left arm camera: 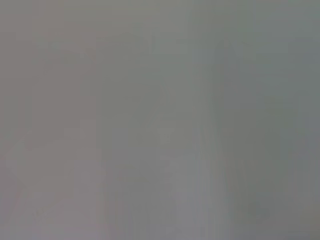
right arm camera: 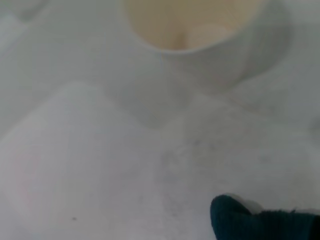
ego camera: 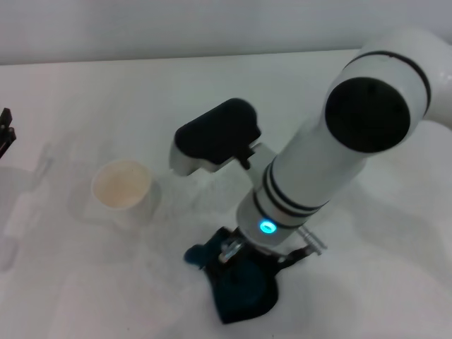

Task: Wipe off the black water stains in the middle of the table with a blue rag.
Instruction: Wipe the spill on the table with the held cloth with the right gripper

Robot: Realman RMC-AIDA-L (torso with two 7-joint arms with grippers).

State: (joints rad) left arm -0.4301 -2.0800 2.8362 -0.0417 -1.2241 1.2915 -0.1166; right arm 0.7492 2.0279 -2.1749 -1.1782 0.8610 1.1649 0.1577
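The blue rag lies bunched on the white table near the front edge, under my right gripper, which is shut on it and presses it down. A corner of the rag also shows in the right wrist view. No dark blotches of the black water stains show. Only a faint grey smear and a tiny speck mark the table between the rag and the cup. My left gripper is parked at the far left edge, mostly out of view.
A white paper cup stands upright left of the right arm, and its rim shows at the top of the right wrist view. The left wrist view shows only blank grey.
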